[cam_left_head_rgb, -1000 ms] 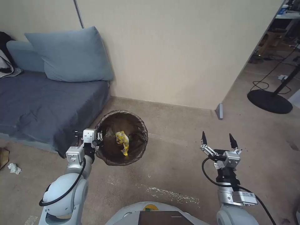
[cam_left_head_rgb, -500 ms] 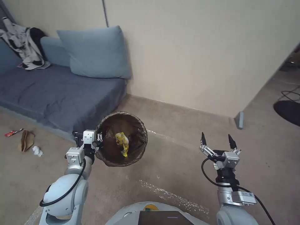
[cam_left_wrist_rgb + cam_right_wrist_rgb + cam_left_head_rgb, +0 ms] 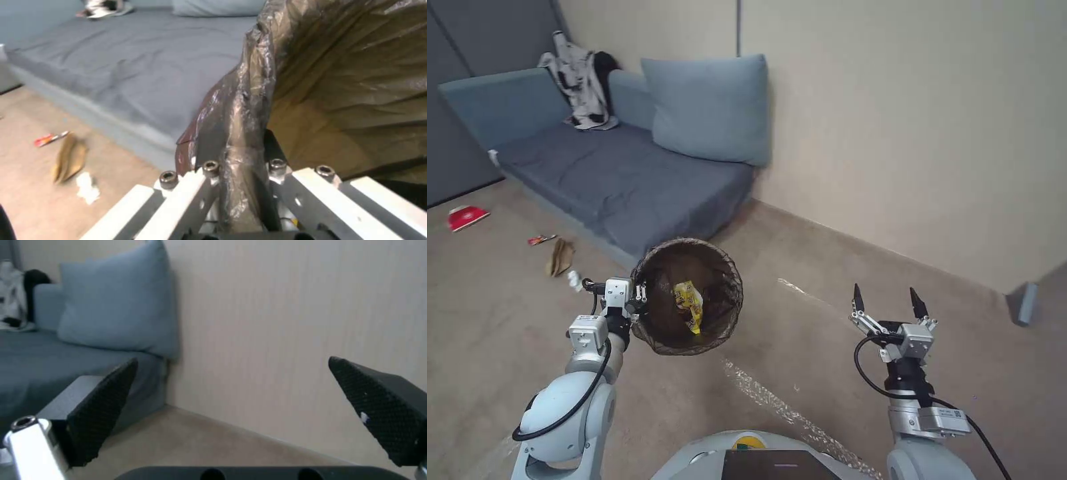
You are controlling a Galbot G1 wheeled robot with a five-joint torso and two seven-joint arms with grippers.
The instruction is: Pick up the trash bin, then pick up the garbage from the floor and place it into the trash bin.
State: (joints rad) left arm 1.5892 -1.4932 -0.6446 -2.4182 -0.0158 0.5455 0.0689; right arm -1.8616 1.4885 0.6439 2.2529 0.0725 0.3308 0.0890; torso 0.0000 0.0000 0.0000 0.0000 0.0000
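Observation:
The trash bin point(image 3: 728, 293), lined with a dark brown bag, hangs above the carpet in front of me, and my left gripper point(image 3: 639, 295) is shut on its near-left rim. In the left wrist view that gripper point(image 3: 240, 156) pinches the bag-covered rim point(image 3: 249, 100). A yellow snack wrapper point(image 3: 688, 305) lies inside the bin. On the floor to the left lie a tan paper bag point(image 3: 560, 257), a red wrapper point(image 3: 542, 239), a white tissue wad point(image 3: 574, 280) and a red-and-white carton point(image 3: 466, 217). My right gripper point(image 3: 888, 301) is held open and empty at the right, its fingers point(image 3: 104, 406) wide apart.
A blue-grey sofa point(image 3: 614, 180) with a pillow point(image 3: 710, 110) and a grey-and-black jacket point(image 3: 580, 87) stands along the beige wall point(image 3: 907, 120). A dark panel point(image 3: 467, 87) is at the far left. Open carpet lies ahead and to the right.
The whole view has swung to the left, bringing more of the sofa and the floor litter into sight. Both arms keep the same pose, with the bin still held.

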